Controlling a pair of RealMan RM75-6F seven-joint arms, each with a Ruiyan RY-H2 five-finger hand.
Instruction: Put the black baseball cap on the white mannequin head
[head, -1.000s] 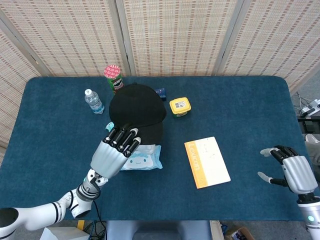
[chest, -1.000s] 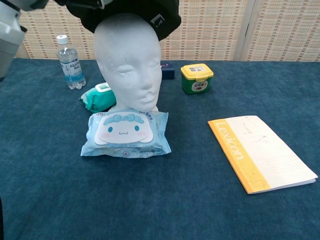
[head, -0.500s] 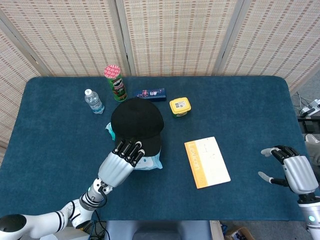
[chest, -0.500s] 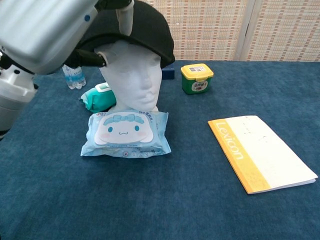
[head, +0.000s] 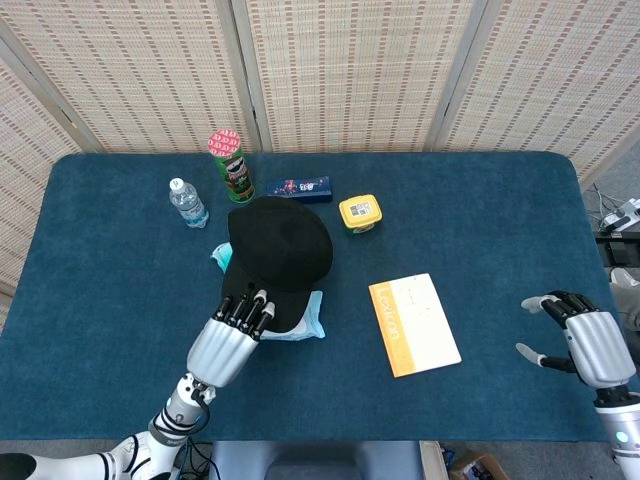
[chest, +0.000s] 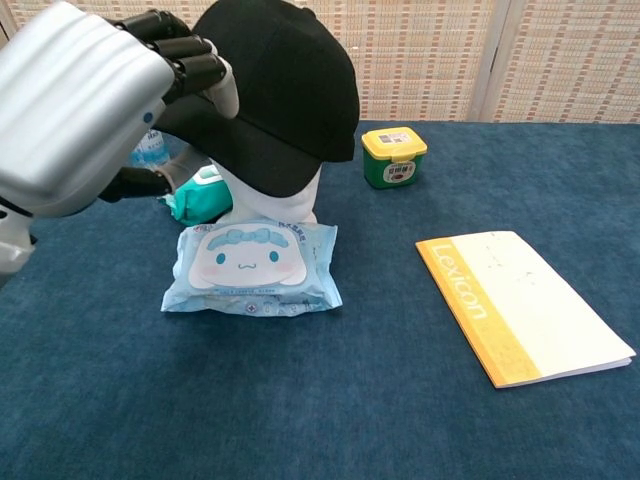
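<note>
Pinching the cap (chest: 285, 85) brim, left fingers (chest: 195, 70).

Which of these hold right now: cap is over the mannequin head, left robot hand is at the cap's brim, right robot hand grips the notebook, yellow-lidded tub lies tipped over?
1. The black baseball cap covers the white mannequin head. True.
2. The left robot hand is at the cap's brim. True.
3. The right robot hand grips the notebook. False: it is apart from it, holding nothing.
4. The yellow-lidded tub lies tipped over. False: it stands upright.
</note>
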